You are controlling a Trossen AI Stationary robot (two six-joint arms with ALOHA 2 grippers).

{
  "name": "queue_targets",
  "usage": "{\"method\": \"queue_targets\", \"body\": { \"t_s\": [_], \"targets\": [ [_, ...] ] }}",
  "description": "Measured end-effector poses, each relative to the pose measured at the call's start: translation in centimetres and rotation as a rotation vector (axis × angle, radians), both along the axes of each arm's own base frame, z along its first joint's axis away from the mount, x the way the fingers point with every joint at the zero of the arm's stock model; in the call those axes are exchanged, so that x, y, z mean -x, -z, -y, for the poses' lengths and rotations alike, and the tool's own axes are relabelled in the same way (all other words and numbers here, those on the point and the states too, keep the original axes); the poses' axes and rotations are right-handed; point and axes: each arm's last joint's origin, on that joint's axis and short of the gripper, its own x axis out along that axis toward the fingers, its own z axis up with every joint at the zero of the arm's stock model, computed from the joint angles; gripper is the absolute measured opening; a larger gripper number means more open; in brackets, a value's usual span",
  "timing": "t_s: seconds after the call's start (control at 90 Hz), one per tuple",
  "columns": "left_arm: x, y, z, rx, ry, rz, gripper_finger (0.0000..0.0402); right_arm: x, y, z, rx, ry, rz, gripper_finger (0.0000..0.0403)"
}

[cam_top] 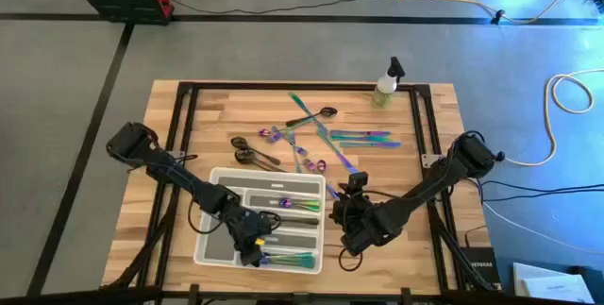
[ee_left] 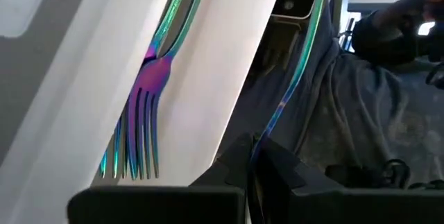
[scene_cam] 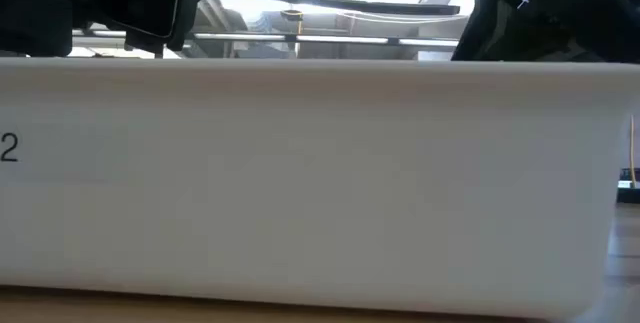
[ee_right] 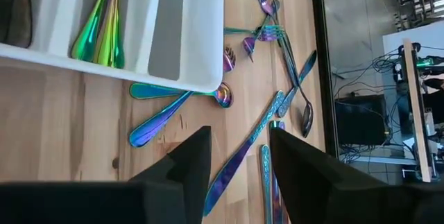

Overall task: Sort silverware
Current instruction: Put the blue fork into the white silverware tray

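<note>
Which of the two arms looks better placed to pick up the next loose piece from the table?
The right, probably. The right gripper is open above loose silverware lying on the wood beside the tray. The left gripper is over the tray, shut on an iridescent piece.

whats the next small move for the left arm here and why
Probably lower a little and open. The left gripper is shut on a slim iridescent piece and hangs over the white tray next to the compartment holding an iridescent fork; which kind of piece it is I cannot tell. The right gripper waits open above loose silverware on the table.
</note>
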Motion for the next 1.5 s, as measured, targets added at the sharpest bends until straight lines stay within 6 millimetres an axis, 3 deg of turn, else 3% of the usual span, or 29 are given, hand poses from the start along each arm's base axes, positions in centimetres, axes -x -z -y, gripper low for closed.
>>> {"method": "queue_targets", "body": {
  "t_s": [0.189, 0.278, 0.5, 0.644, 0.822, 1.044, 1.211, 1.5],
  "targets": [
    [0.2, 0.0, 0.4, -0.024, -0.020, 0.015, 0.0000, -0.1, 0.0, 0.0, -0.006, 0.002, 0.008, 0.0131],
    [0.3, 0.0, 0.6, -0.018, -0.020, 0.008, 0.0000, -0.7, -0.2, -0.5, -0.008, -0.011, 0.093, 0.0131],
    [0.2, 0.0, 0.5, -0.002, -0.037, -0.008, 0.0001, -3.0, -1.9, -2.5, -0.050, -0.236, 0.208, 0.0131],
    [0.1, 0.0, 0.4, 0.018, -0.061, -0.029, 0.0001, -3.4, -5.0, -3.5, -0.254, -0.393, 0.327, 0.0131],
    [0.0, -0.1, 0.4, 0.050, -0.089, -0.047, 0.0001, -5.4, -5.9, -4.7, -0.559, -0.668, 0.418, 0.0131],
    [-0.4, -0.3, -0.1, 0.072, -0.127, -0.045, 0.0001, -7.5, -3.7, -4.2, -0.703, -0.573, 0.443, 0.0131],
    [-0.8, -0.4, -0.8, 0.079, -0.151, -0.043, 0.0001, -8.3, -1.8, -4.3, -0.688, -0.568, 0.399, 0.0131],
    [-2.1, -1.3, -2.0, 0.134, -0.195, 0.057, 0.0001, -8.8, -2.0, -4.5, -0.649, -0.557, 0.412, 0.0131]
  ]
}}
